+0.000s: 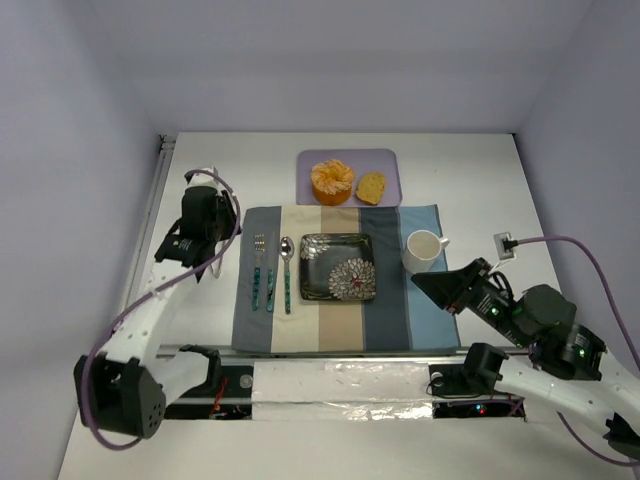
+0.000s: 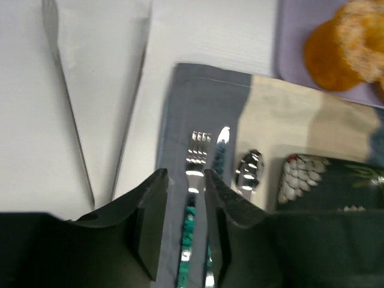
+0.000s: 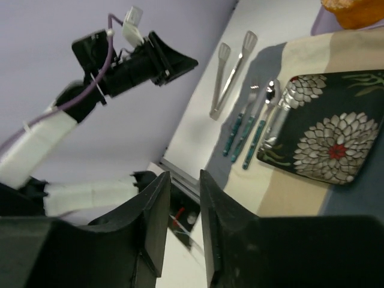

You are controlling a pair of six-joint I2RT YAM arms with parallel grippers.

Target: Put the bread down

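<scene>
Where the bread lies: the bread (image 1: 371,187) sits on the right half of a lilac tray (image 1: 390,160) at the far middle of the table (image 1: 480,180), just right of a round muffin (image 1: 331,181); whether the two touch cannot be told.
Bread's look: a small golden-yellow wedge with a rounded outline and a browner crust along its edge, smaller than the muffin.
Tray: just beyond the far edge of a striped placemat (image 1: 262,330); only the muffin and the bread are on it.
Placemat: bands of grey, cream, tan, dark blue and light blue, running near to far.
Plate: a dark square plate (image 1: 315,270) with a white flower print lies on the middle of the placemat, with no food on it.
Cutlery: a fork (image 2: 195,156), a knife (image 2: 222,144) and a spoon (image 2: 249,168) lie side by side to the left of the plate.
Mug: a white mug (image 1: 423,249) stands upright on the right of the placemat.
Tongs: metal tongs (image 2: 78,138) lie on the bare table left of the placemat.
Left tool: the left tool (image 2: 184,177) hangs above the fork, its jaws a narrow gap apart with nothing between them, well apart from the bread.
Right tool: the right tool (image 3: 183,177) hangs near the mug on the right side, jaws likewise narrowly parted and empty.
</scene>
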